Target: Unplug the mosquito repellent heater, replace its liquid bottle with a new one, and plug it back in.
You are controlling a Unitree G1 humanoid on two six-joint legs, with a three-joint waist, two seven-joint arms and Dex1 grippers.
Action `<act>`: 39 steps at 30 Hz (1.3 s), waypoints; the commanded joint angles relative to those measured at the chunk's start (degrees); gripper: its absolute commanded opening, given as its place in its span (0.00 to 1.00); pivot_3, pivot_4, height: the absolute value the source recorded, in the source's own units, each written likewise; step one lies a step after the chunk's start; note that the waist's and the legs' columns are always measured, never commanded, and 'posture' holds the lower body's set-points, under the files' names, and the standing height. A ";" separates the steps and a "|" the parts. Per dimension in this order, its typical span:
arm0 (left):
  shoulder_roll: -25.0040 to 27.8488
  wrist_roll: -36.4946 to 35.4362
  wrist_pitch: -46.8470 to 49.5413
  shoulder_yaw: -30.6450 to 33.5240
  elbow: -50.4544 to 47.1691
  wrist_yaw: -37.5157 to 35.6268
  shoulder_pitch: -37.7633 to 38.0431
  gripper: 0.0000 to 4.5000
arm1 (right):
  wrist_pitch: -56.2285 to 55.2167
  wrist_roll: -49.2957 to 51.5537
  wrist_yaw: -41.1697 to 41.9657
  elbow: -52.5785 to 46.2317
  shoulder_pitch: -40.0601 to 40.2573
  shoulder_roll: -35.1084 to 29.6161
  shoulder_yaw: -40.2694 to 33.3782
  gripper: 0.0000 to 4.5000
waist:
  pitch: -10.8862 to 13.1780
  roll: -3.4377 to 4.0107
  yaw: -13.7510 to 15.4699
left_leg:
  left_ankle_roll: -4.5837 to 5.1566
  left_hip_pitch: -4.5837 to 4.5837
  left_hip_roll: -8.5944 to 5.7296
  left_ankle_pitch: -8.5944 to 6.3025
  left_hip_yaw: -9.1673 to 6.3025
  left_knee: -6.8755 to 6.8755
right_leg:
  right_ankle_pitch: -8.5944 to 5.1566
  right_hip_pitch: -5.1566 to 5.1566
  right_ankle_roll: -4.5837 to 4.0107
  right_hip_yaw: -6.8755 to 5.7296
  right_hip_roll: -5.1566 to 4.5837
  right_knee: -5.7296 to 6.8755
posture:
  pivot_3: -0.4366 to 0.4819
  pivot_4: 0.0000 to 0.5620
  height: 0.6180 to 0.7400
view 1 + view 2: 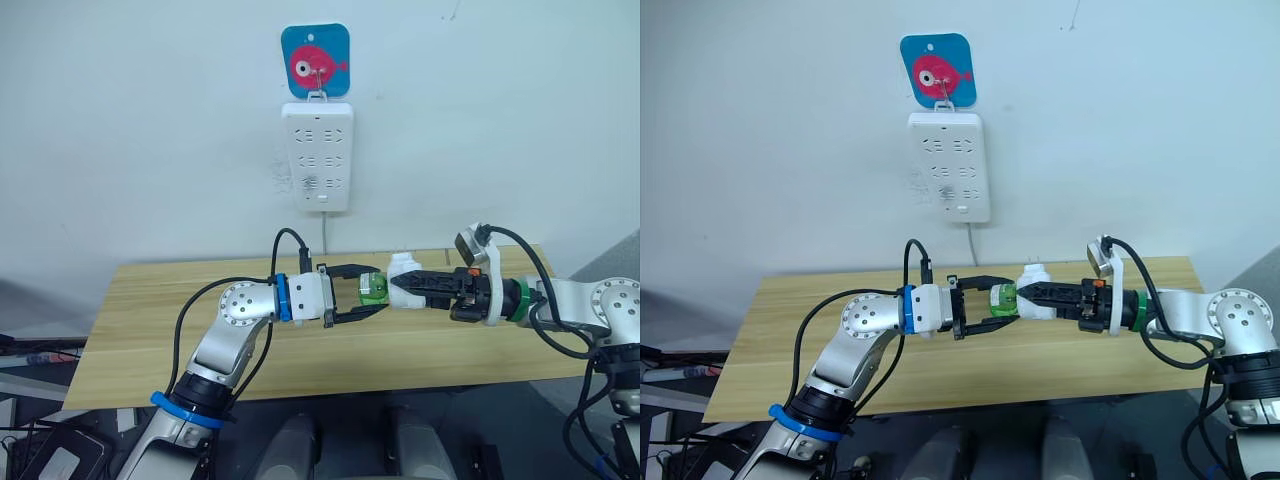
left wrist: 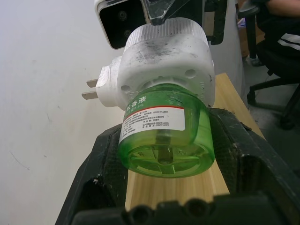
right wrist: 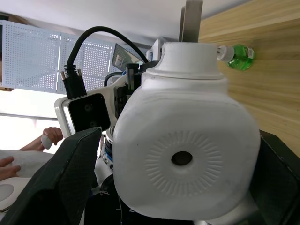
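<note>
**Heater unplugged and held in mid-air, bottle swap under way**

Heater and bottle sit at the centre of the head views, between the two arms and above the wooden table (image 1: 150, 330). The right gripper (image 1: 402, 291) is closing around the mosquito repellent heater's white body, with the prongs (image 2: 90, 89) pointing up toward the wall. The power strip (image 1: 317, 156) hangs in the upper middle of the frame, well apart from the unit, so unplugging looks done.

The green liquid bottle (image 2: 164, 133) is seated in the heater's underside. The left gripper (image 1: 372, 296) has its fingers closed on that bottle; in the left wrist view they flank it on both sides.

The step in hand appears to be removing the old bottle. Next, the left fingers likely need to twist the green body loose while the right gripper holds the heater steady. Another green bottle (image 3: 238, 51) lies on the table, seen in the upper right of the right wrist view.
</note>
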 commanded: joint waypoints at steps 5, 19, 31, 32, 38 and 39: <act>-0.37 -0.47 -1.00 -0.44 -0.03 -0.60 -0.85 0.53 | 0.19 1.44 1.37 -0.96 0.10 -0.76 -1.08 0.66 | 0.01 -0.02 0.03 | 0.00 0.00 0.00 0.00 0.01 0.01 | 0.00 0.00 0.00 0.01 0.00 0.00 | 0.57 0.34 1.00; 1.84 -31.75 63.11 7.08 1.98 1.17 -11.14 0.53 | 4.65 -4.27 10.67 -4.69 -0.29 -2.88 -0.68 0.66 | 0.08 -0.14 -0.40 | 0.01 -0.03 -0.02 0.00 -0.13 0.09 | -0.03 0.02 0.06 -0.14 0.03 0.11 | 0.57 0.36 1.00; -2.26 -43.17 82.51 21.16 17.96 6.51 -20.36 0.88 | 4.72 -8.12 13.89 -1.73 -2.38 -1.96 -1.24 0.66 | 0.18 -0.30 -1.41 | -0.21 -0.06 0.00 0.12 -0.05 0.06 | -0.08 -0.14 0.12 -0.02 0.01 0.10 | 0.54 0.36 1.00; -2.88 -43.46 82.28 22.71 17.86 7.83 -20.64 0.94 | 4.73 -8.09 13.82 -1.35 -2.45 -1.96 -1.61 0.66 | 0.18 -0.31 -1.25 | -0.21 -0.05 -0.02 0.12 -0.04 0.07 | -0.09 -0.14 0.12 0.01 0.00 0.11 | 0.54 0.36 1.00; 0.94 -37.84 71.20 21.44 5.92 6.15 -16.58 0.99 | 5.15 -8.01 13.94 0.73 -1.93 -3.36 -3.31 0.66 | 0.20 -0.35 -0.97 | -0.23 -0.12 -0.08 0.12 -0.01 0.09 | -0.08 -0.17 0.13 0.04 -0.07 0.08 | 0.54 0.35 1.00; 1.84 -35.59 67.13 20.37 3.05 5.76 -15.24 0.99 | 5.10 -7.96 13.85 1.58 -2.08 -3.48 -3.61 0.66 | 0.20 -0.35 -0.96 | -0.24 -0.12 -0.07 0.12 0.00 0.07 | -0.08 -0.19 0.12 0.05 -0.07 0.07 | 0.54 0.35 1.00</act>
